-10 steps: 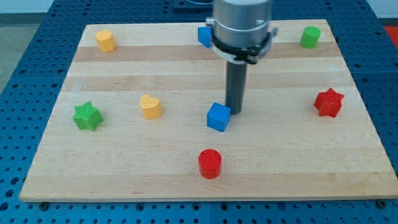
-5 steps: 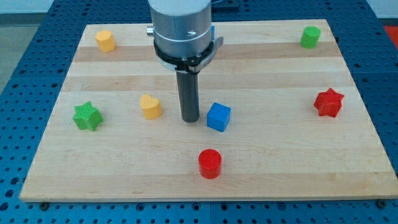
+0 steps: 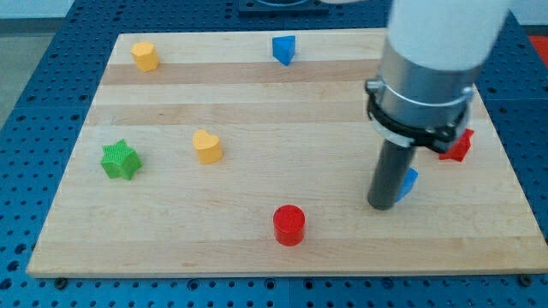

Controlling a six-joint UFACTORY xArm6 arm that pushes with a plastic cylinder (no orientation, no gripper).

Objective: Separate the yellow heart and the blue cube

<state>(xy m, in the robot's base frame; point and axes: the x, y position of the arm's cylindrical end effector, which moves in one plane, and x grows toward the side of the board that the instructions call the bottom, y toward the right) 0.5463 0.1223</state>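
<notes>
The yellow heart [image 3: 206,146] lies left of the board's middle. The blue cube [image 3: 408,182] is at the lower right, mostly hidden behind my rod; only a sliver shows at the rod's right side. My tip [image 3: 383,205] rests on the board against the cube's left side, far right of the heart. The heart and the cube are far apart.
A red cylinder [image 3: 288,225] sits near the bottom, left of my tip. A red star [image 3: 457,145] is partly hidden behind the arm at the right. A green star [image 3: 120,160] is at the left, a yellow block [image 3: 145,56] top left, a blue block [image 3: 283,48] at the top.
My tip swept from between the heart and the cube to the lower right. The blue cube moved right with it, away from the heart. The heart has not moved.
</notes>
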